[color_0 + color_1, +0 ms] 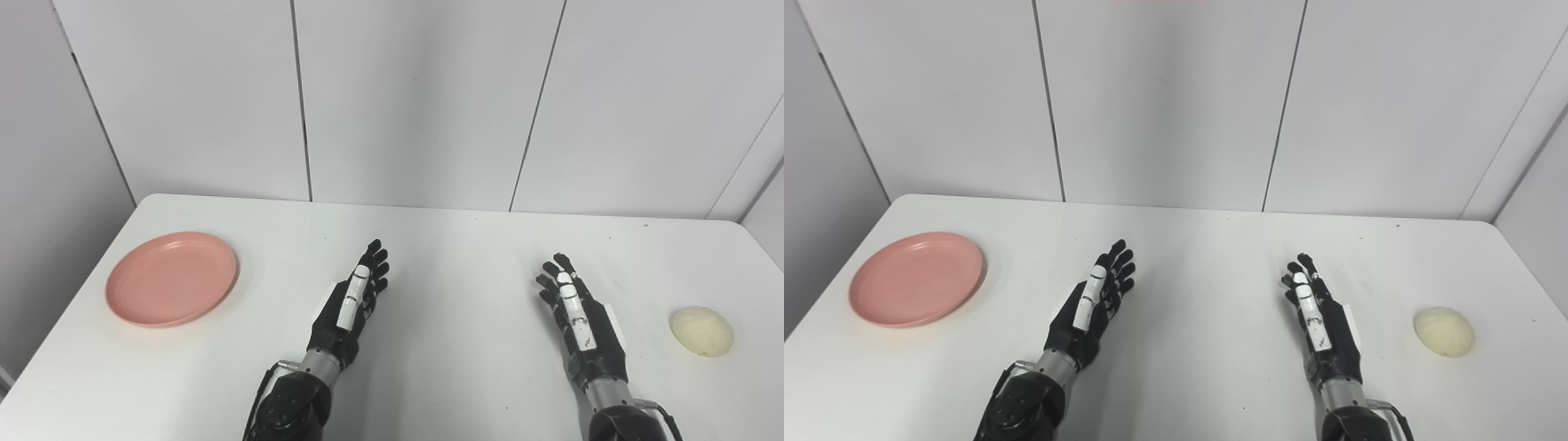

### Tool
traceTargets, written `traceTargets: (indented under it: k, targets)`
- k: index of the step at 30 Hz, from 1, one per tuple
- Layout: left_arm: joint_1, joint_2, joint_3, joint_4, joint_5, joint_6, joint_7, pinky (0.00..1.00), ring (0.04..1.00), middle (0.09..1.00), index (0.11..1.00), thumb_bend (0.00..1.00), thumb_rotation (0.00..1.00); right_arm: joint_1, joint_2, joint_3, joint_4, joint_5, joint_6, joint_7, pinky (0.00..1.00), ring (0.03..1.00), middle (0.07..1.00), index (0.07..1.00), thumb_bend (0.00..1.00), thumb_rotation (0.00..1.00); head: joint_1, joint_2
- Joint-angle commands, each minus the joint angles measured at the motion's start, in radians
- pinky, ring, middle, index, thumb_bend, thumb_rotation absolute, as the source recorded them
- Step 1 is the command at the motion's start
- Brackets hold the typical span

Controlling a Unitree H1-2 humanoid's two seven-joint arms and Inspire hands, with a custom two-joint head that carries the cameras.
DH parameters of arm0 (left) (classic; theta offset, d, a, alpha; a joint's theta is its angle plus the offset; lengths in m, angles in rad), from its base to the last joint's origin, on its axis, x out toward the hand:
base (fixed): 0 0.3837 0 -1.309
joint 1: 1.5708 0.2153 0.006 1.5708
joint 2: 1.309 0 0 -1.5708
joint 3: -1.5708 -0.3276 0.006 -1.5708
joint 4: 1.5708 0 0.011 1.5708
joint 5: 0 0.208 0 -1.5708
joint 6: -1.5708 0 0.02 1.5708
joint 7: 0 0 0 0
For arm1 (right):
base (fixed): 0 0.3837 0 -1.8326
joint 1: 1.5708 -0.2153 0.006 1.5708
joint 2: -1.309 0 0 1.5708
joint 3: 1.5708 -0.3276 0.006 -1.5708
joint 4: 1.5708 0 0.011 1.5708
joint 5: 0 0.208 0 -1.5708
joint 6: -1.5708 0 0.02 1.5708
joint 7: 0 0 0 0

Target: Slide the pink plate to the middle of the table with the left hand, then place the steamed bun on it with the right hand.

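Note:
A pink plate lies flat and empty on the left side of the white table. A pale steamed bun sits near the table's right edge. My left hand is open with fingers straight, over the table's middle, well to the right of the plate. My right hand is open and empty, to the left of the bun and apart from it. In the right eye view the plate, the bun, my left hand and my right hand stand the same way.
White wall panels rise just behind the table's far edge. The table's left edge runs close to the plate and its right edge close to the bun.

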Motion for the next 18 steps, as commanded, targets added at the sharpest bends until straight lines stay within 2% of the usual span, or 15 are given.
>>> traceTargets:
  k: [1, 18]
  targets:
    - [0.007, 0.006, -0.001, 0.020, 0.004, 0.013, 0.002, 1.00, 1.000, 1.000, 1.000, 0.57, 1.00, -0.032, -0.003, -0.002, -0.026, 0.005, -0.047, 0.006, 0.93, 0.887, 0.912, 0.927, 0.67, 0.79, -0.001, -0.001]
    - [0.009, 0.002, 0.002, 0.009, 0.002, 0.028, 0.007, 1.00, 1.000, 1.000, 1.000, 0.56, 1.00, -0.031, -0.003, -0.002, -0.031, 0.009, -0.047, 0.007, 0.94, 0.893, 0.914, 0.930, 0.67, 0.78, 0.001, 0.003]
